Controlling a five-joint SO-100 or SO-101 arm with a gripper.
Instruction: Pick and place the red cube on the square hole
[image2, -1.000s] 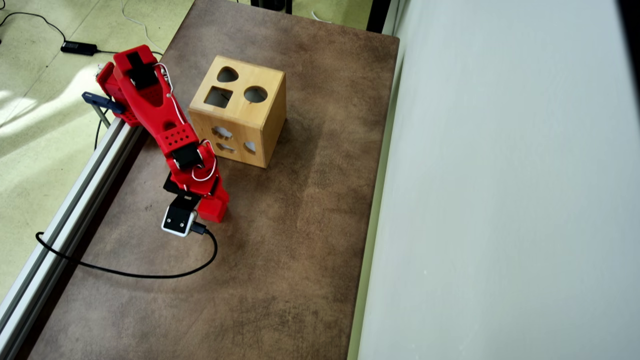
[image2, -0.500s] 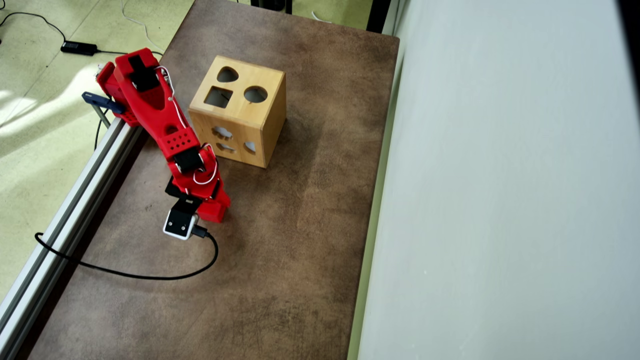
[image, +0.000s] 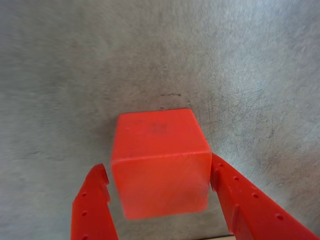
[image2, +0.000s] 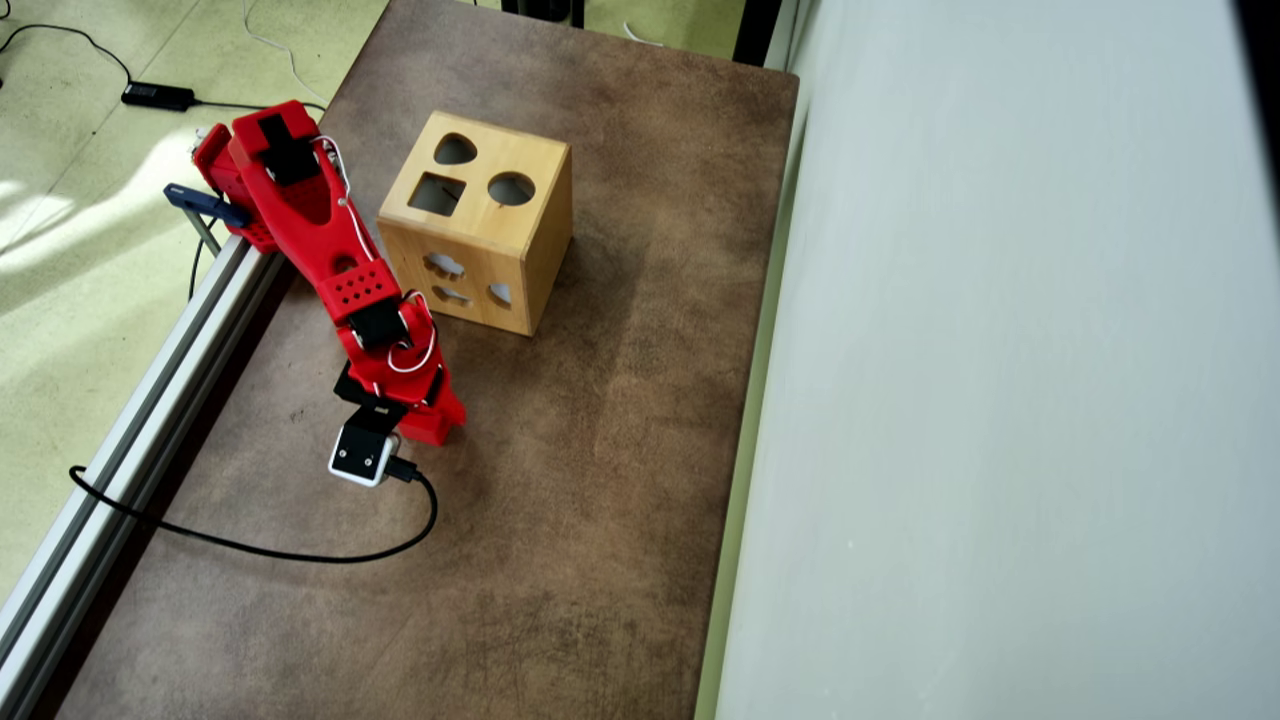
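Note:
In the wrist view the red cube (image: 159, 165) rests on the brown table between my two red fingers. My gripper (image: 159, 167) is open and straddles it closely. The right finger (image: 235, 195) touches or nearly touches the cube's side, and a thin strip of table shows between the left finger (image: 95, 200) and the cube. In the overhead view my gripper (image2: 432, 428) points down at the table and partly hides the cube. The square hole (image2: 437, 194) is in the top face of the wooden box (image2: 480, 222), behind the arm and to the right of its base.
The box top also has a heart-shaped hole (image2: 455, 150) and a round hole (image2: 511, 188). An aluminium rail (image2: 150, 400) runs along the table's left edge. A black cable (image2: 250, 548) loops from the wrist camera. A pale wall (image2: 1000, 400) borders the right side.
The arm has reached slightly further out along the table, carrying the wrist camera and gripper a little toward the bottom of the overhead view. The box has not moved.

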